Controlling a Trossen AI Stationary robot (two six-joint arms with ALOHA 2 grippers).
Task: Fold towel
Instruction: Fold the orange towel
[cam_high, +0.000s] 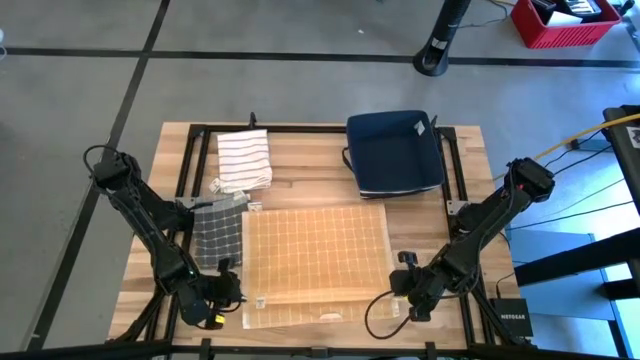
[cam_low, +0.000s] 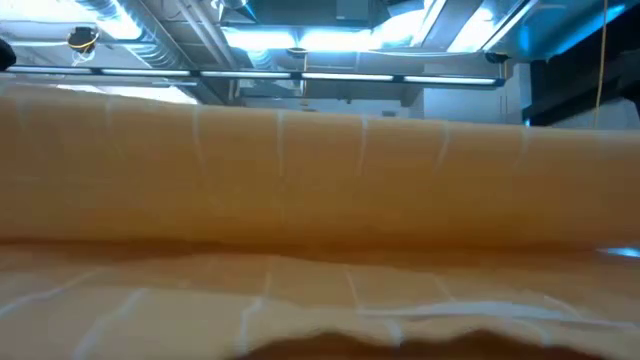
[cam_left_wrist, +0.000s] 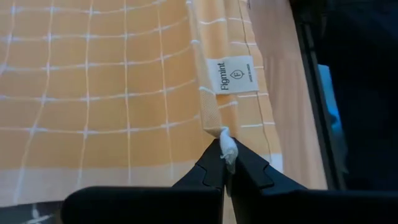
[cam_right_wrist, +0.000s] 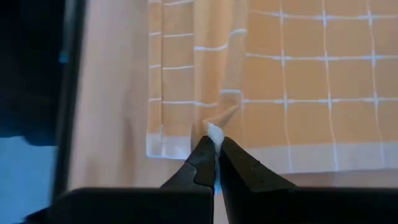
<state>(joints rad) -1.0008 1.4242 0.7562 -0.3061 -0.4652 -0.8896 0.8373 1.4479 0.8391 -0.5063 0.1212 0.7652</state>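
Observation:
An orange towel (cam_high: 315, 255) with a white grid lies spread in the middle of the table, its near part raised in a ridge between my grippers, and fills the low view (cam_low: 320, 180). Its white label (cam_left_wrist: 235, 74) sits by the left edge. My left gripper (cam_high: 236, 290) is shut on that left edge near the near-left corner. My right gripper (cam_high: 402, 285) is shut on the right edge near the near-right corner. My left gripper pinches a small white tip of the towel's left hem (cam_left_wrist: 227, 144) between its two fingers, just below the label. The fingers slant down from the table's left. The cloth rises in a long ridge from the fingertips across to my right gripper. My right gripper pinches a small white tip of the towel's right hem (cam_right_wrist: 214, 130) between its two fingers, near the near-right corner. The fingers slant down from the table's right. The raised fold runs from the fingertips across the towel's whole width.
A folded white striped cloth (cam_high: 245, 160) and a grey checked cloth (cam_high: 218, 232) lie left of the towel. A navy bin (cam_high: 395, 152) stands at the far right of the table. A black frame (cam_high: 455, 170) runs around the work area.

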